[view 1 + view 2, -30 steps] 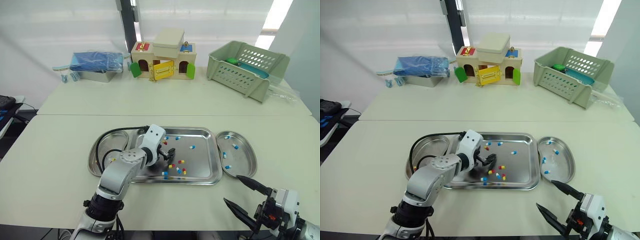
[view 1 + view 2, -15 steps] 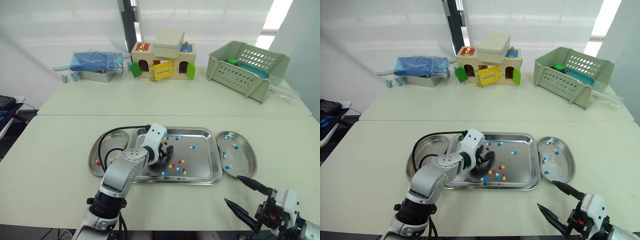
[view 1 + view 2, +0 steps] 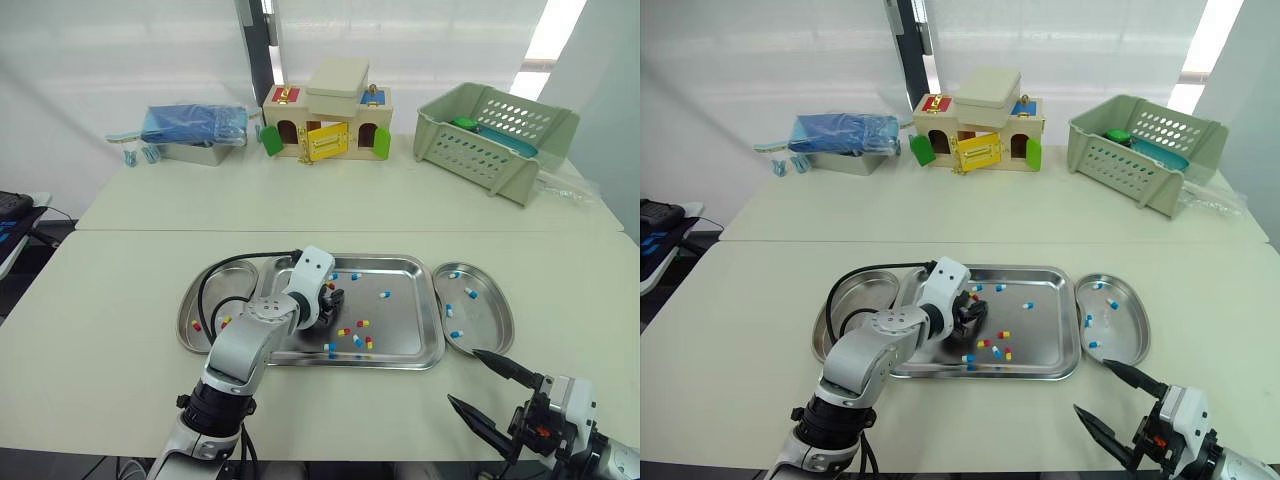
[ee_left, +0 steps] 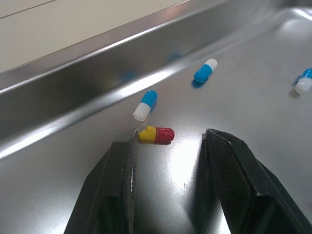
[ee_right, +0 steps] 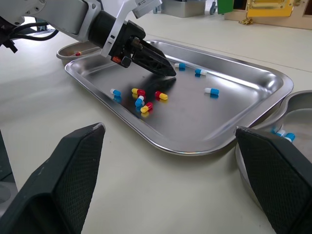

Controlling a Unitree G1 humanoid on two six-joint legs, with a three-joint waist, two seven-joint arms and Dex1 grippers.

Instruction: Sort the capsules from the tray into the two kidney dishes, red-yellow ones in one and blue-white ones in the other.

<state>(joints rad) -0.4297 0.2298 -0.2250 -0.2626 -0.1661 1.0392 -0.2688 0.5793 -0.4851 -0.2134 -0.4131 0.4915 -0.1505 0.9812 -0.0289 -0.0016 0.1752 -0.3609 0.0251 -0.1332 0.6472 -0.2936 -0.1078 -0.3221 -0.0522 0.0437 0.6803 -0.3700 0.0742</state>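
I have the left claw (image 3: pixel 332 298) down inside the steel tray (image 3: pixel 405 320), its fingers spread to either side of a red-yellow capsule (image 4: pixel 156 134), whose yellow end sits right at one fingertip. Two blue-white capsules (image 4: pixel 146 105) lie just beyond it. The right claw (image 3: pixel 1090 386) hangs released over the near edge of the pale worktop (image 3: pixel 100 300). The left kidney dish (image 3: pixel 215 290) holds red-yellow pieces and the right kidney dish (image 3: pixel 490 320) holds blue-white ones. On a second worktop behind stand a toy house (image 3: pixel 325 120), a green basket (image 3: pixel 495 135) and a blue-wrapped tin (image 3: pixel 195 130), against a white wall.
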